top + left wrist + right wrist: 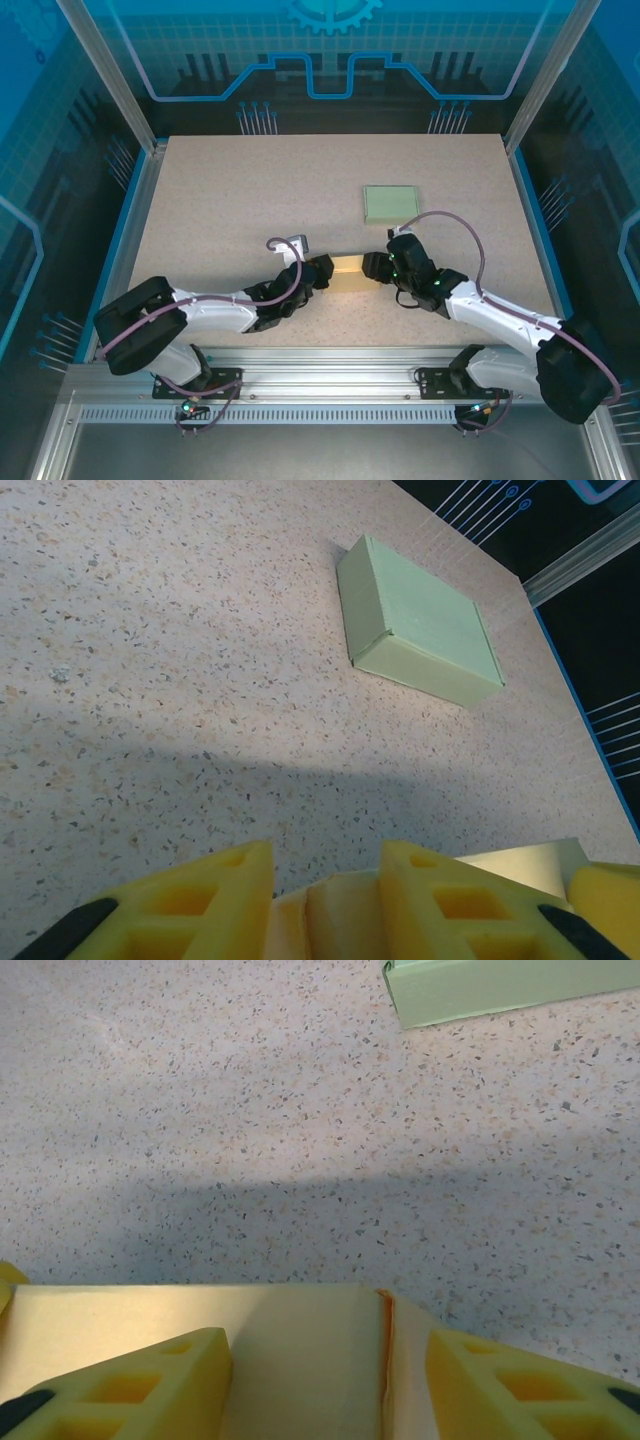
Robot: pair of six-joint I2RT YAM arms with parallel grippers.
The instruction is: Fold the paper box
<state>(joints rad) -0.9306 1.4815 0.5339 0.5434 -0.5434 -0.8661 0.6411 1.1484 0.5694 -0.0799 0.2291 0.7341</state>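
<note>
While my left gripper [325,885] pinches a bunched fold of the paper box [348,268], my right gripper [330,1360] straddles the opposite end with its jaws about half apart. I cannot tell whether they bear on the panel. The box lies between both grippers, on the near half of the table [240,190]. I judge it light, thin and easily creased, so I'd hold the flaps gently beside their scored lines. A closed green box [390,204] sits farther back.

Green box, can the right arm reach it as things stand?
Probably yes: the green box lies just beyond the right end effector, bare table between them, though it is at the tan box.
</note>
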